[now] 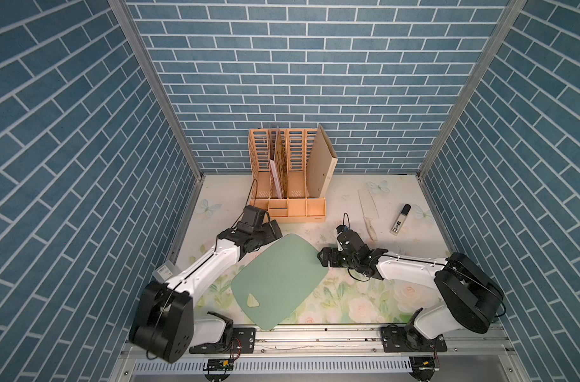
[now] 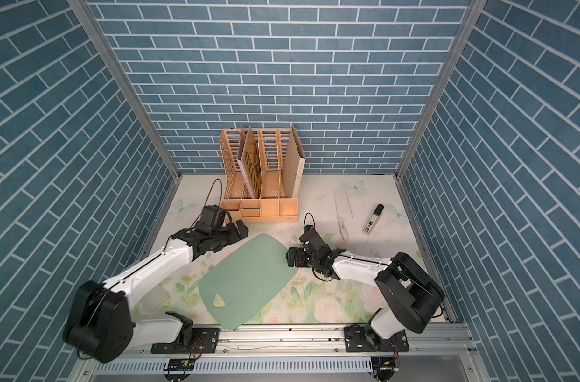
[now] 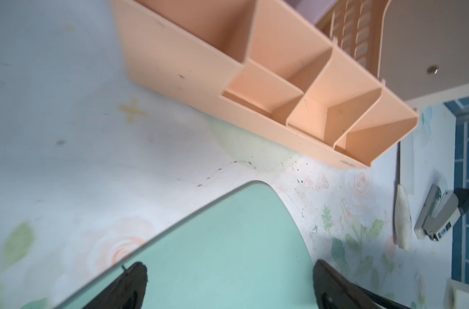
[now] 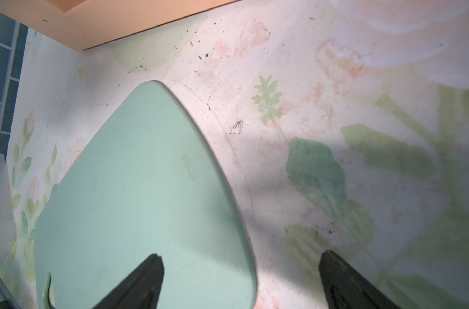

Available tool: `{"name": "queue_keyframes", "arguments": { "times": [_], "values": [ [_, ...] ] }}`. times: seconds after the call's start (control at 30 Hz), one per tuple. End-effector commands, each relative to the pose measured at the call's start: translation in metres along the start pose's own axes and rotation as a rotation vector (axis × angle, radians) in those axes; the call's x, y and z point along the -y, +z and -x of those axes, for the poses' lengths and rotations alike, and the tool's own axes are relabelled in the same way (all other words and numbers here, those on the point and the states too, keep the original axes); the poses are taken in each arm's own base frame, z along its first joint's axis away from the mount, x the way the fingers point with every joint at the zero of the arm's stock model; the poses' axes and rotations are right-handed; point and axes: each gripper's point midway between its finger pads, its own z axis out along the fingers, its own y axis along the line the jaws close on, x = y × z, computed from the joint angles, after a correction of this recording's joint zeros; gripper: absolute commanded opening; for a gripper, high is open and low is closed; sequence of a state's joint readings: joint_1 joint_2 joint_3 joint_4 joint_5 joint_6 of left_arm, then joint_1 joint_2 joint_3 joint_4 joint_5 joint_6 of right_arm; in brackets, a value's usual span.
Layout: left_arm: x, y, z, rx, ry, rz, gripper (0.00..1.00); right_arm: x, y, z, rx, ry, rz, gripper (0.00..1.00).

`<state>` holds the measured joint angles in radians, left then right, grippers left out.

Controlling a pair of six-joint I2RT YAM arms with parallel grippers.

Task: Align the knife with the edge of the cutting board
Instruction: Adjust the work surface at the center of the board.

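Both top views show the knife (image 1: 369,211) on the worktop (image 1: 344,185), far right, apart from the cutting board (image 1: 280,279). The left wrist view catches its handle (image 3: 403,216); the right wrist view shows, of the pair, only the board. The left claw (image 3: 228,273), over the board's far corner, and the right claw (image 4: 240,267), astride its right edge, gape wide, empty. The knife lies beyond the right claw, farther right.
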<state>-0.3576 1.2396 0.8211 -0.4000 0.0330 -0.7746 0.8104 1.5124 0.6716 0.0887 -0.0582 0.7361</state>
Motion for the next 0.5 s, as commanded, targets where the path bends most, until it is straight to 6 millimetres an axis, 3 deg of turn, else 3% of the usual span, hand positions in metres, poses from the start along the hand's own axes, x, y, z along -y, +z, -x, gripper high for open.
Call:
{"name": "queue_keyframes", "arguments": {
  "times": [0.0, 0.17, 0.3, 0.47],
  "values": [
    [-0.083, -0.016, -0.038, -0.065, -0.124, 0.285, 0.99, -0.002, 0.000, 0.000, -0.010, 0.001, -0.001, 0.95],
    [-0.113, -0.030, -0.089, -0.161, -0.225, 0.305, 1.00, -0.008, 0.000, 0.007, 0.001, -0.008, 0.005, 0.95],
    [-0.123, -0.038, -0.122, -0.215, -0.312, 0.254, 0.99, -0.005, -0.001, 0.010, -0.003, -0.022, -0.029, 0.97],
    [-0.143, -0.055, -0.135, -0.172, -0.368, 0.274, 1.00, -0.004, 0.001, 0.012, -0.003, -0.023, -0.040, 0.97]
  ]
}}
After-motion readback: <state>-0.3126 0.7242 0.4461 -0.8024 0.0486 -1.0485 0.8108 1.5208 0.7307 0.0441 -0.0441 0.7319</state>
